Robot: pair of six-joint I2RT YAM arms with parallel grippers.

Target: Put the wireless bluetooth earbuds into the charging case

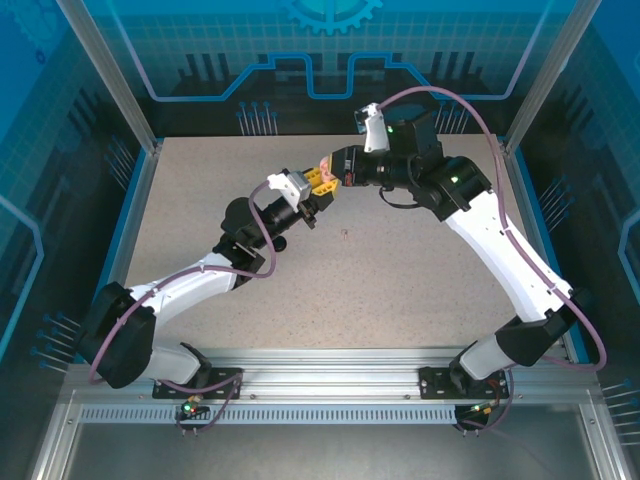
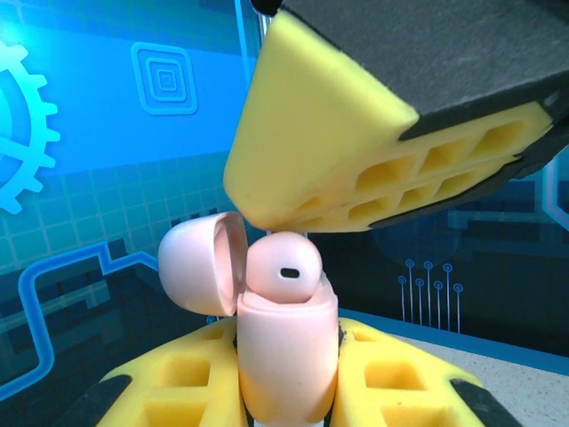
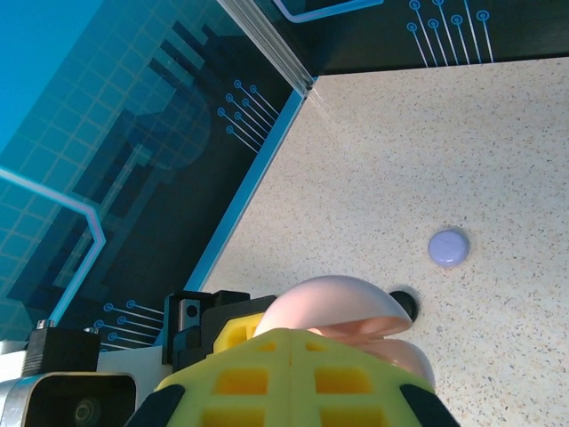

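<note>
Left gripper [image 2: 286, 384] first: it is mine, closed on the lower body of the pale pink charging case [image 2: 286, 356], which stands upright between my yellow fingers [image 2: 182, 381], held up over the table [image 1: 200, 200]. Its lid [image 2: 200, 271] is swung open to the left on the hinge. A pale pink earbud [image 2: 283, 269] sits in the mouth with its rounded head standing proud of the rim; I judge it not fully seated. From above, my right gripper [image 3: 292, 351] has its jaws shut together on nothing, with one yellow fingertip down close over the earbud and the lid rim. Whether it touches I cannot tell. I reckon the case light, stiff and glossy, so it could slip or twist in soft pads under a push. The low, broad grip on the body is the right hold, never the lid, whose hinge looks the weak part. The earbud is tiny and slick, best nudged on the crown, straight down and gently. Farther right, on the table, lies a lavender round case [image 3: 448, 247], well apart.
</note>
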